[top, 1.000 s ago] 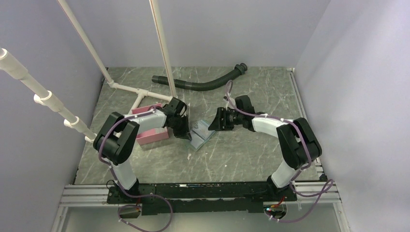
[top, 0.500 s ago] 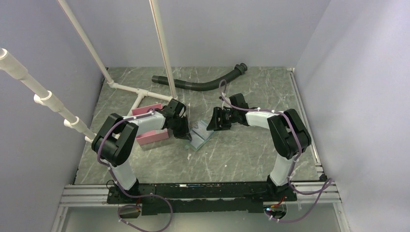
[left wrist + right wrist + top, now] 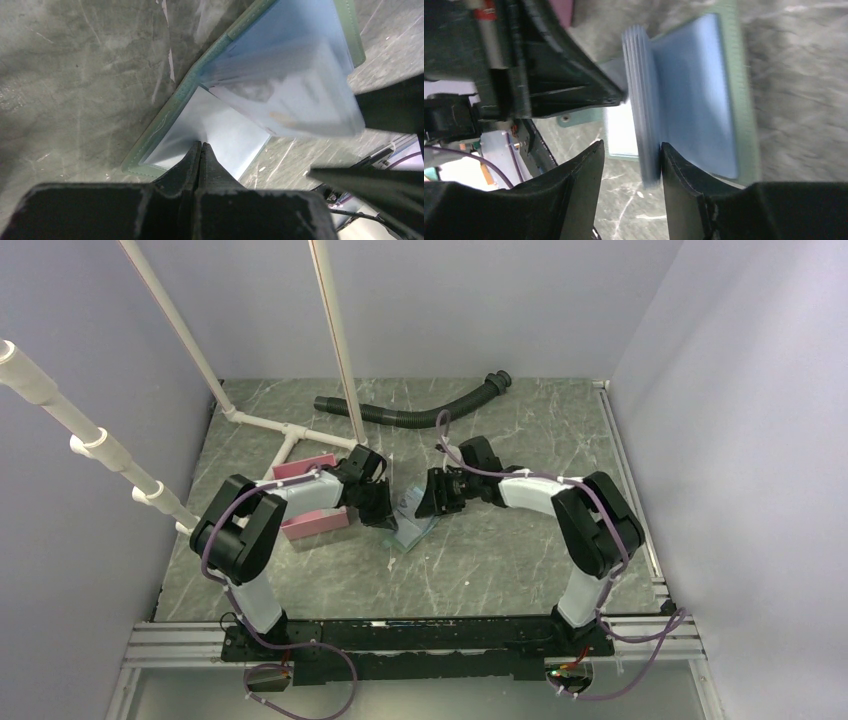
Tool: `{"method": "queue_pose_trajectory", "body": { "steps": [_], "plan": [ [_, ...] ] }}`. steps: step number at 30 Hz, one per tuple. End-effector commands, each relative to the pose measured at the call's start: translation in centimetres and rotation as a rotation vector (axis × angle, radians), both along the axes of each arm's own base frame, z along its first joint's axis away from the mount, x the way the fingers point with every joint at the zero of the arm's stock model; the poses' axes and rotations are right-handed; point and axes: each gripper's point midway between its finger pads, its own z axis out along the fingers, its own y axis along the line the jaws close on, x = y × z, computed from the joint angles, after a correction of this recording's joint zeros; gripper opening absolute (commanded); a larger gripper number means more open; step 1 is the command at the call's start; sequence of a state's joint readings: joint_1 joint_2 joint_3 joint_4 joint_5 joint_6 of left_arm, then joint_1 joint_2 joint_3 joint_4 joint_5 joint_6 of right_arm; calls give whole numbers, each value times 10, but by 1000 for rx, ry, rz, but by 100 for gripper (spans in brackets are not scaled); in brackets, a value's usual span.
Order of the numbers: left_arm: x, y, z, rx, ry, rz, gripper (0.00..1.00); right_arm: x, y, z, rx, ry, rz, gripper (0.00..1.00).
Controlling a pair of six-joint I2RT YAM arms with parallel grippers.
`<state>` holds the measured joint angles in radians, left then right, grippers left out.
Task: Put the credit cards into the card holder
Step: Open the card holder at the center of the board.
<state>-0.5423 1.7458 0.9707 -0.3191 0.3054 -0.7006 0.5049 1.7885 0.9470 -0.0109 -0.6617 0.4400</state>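
Observation:
The light-blue card holder (image 3: 418, 526) lies open on the table between my two grippers. In the left wrist view it (image 3: 295, 65) shows a green-edged cover and several clear blue sleeves fanned up. My left gripper (image 3: 201, 146) is shut, its tips pressing down on the lowest flat sleeve; it also shows in the top view (image 3: 385, 518). My right gripper (image 3: 630, 150) is open, and the edge of the raised stack of sleeves (image 3: 644, 105) lies against its right finger; it also shows in the top view (image 3: 426, 503). No credit card shows clearly in any view.
A pink open box (image 3: 312, 504) stands just left of the left gripper. White plastic pipes (image 3: 290, 435) run along the left and back. A black corrugated hose (image 3: 420, 414) lies at the back. The left arm's body (image 3: 559, 65) fills the right wrist view's left.
My right gripper has moved left, up to the holder, and now has the sleeves' edge between its open fingers. The left gripper has stayed on the holder.

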Motion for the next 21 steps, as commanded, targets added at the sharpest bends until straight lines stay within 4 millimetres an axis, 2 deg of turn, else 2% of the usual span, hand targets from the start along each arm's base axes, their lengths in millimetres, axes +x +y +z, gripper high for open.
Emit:
{"method": "queue_pose_trajectory", "body": {
  "steps": [1,6,10,14,17,19,21],
  "plan": [
    [-1,-1,2,24,-27,-3,7,-7,24,38,45,-170,69,48],
    [-3,1,45,-25,-92,15,29,-17,36,29,-38,-260,146,57],
    [-24,13,71,-43,-102,32,37,-32,46,20,-27,-238,214,59],
    [-47,36,92,-2,-109,53,38,-42,53,10,28,-173,225,61],
    [-52,44,107,-1,-151,53,38,-56,58,4,93,-89,241,62],
    [-48,42,113,-9,-173,45,36,-50,47,6,66,-93,193,61],
    [-40,35,112,-18,-174,25,30,-35,27,19,79,-102,94,60]
  ]
}}
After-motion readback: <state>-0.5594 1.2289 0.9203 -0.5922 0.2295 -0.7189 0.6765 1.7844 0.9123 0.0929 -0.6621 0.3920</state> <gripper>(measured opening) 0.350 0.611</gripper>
